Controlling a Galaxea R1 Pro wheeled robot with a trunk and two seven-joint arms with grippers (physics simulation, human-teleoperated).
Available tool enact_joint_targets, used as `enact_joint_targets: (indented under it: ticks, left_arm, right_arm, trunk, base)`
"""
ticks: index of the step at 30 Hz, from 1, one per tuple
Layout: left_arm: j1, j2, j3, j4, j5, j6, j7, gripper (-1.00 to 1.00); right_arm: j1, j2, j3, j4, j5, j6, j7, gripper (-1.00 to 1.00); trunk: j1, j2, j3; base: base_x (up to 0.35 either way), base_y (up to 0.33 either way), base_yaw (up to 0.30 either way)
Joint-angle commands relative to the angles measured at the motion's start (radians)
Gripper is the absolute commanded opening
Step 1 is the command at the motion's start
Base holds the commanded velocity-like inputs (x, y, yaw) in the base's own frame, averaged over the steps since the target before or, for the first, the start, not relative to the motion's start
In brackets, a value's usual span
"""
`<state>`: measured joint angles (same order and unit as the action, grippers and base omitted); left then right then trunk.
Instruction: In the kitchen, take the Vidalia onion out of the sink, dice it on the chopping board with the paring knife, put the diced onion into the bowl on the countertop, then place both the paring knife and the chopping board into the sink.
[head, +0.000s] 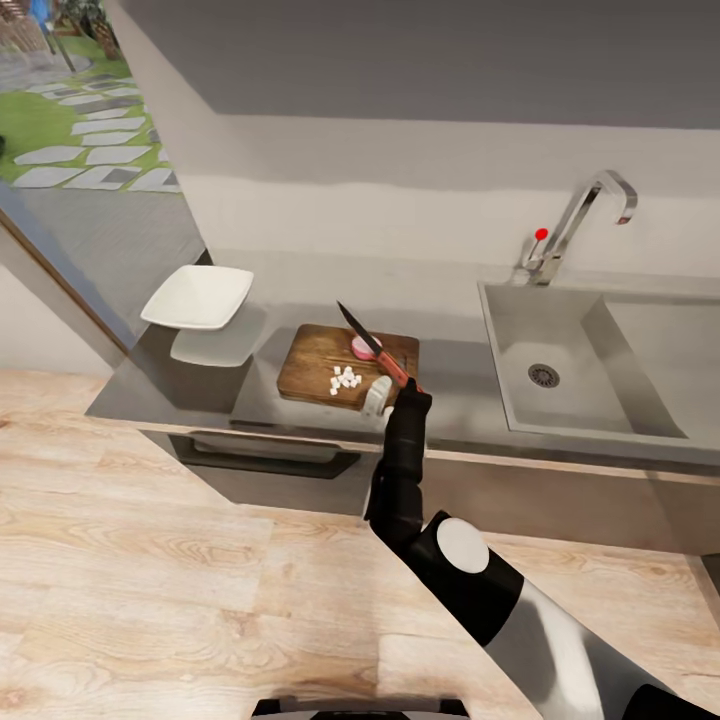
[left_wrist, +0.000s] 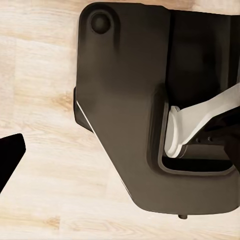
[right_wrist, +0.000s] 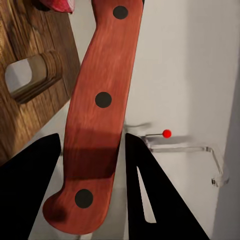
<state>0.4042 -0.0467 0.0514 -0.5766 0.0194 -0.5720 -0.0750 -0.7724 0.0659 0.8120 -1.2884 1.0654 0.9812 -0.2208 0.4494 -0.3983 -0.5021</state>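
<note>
From the head view, the paring knife (head: 372, 346) is held up over the chopping board (head: 312, 372) by the right gripper (head: 396, 389). The blade is pointed up and away, tilted over the board, so it looks ready for another cut. A heap of small white onion bits (head: 345, 379) is seen on the board, and a pink onion piece (head: 361, 347) is lying just under the knife. So some dicing looks done, and that pink piece is probably left to cut. The board is laid on the countertop (head: 470, 395) between the bowl (head: 198, 296) and the sink (head: 580, 365). The bowl is set just beside the board, most likely so the bits can be moved a short way. It is empty. The sink has nothing in it, and the tap (head: 585, 215) with its red knob is stood behind it.

In the left wrist view, the wooden floor (left_wrist: 40, 100) and the robot's dark base (left_wrist: 125, 110) are seen. It cannot be told how the left jaws are set.

In the right wrist view, the orange-red knife handle (right_wrist: 100, 120) is squeezed between the two black fingers (right_wrist: 30, 190), near its back end. This leaves the blade free for cutting. The jaws are closed tight on the handle. The slot of the board is seen beside the handle.
</note>
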Motion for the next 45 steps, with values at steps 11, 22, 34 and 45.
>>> enact_joint_targets:
  ticks: [11, 22, 34, 45]
  left_arm:
    - [0.001, -0.001, 0.005, -0.002, 0.002, 0.000, -0.008, 1.00]
    - [0.001, -0.001, 0.005, -0.002, 0.002, -0.002, -0.008, 1.00]
    - [0.001, -0.001, 0.005, -0.002, 0.002, -0.002, -0.008, 1.00]
    - [0.001, -0.001, 0.005, -0.001, 0.002, -0.002, -0.008, 1.00]
  right_arm:
    - [-0.001, -0.003, 0.001, 0.031, -0.008, 0.005, -0.005, -1.00]
    - [-0.001, -0.001, 0.001, 0.078, -0.007, 0.004, -0.006, -1.00]
    - [-0.001, 0.000, -0.093, -0.048, -0.004, 0.002, -0.006, -1.00]
    - [-0.007, 0.006, -0.601, -0.290, -0.078, -0.006, 0.160, -1.00]
  trunk:
    - [0.001, -0.002, -0.001]
    - [0.001, -0.002, -0.001]
    - [0.001, -0.002, -0.001]
    - [0.001, -0.002, -0.001]
  base:
    - [0.006, -0.001, 0.000]
    - [0.000, 0.000, 0.000]
    - [0.000, 0.000, 0.000]
    - [0.000, 0.000, 0.000]
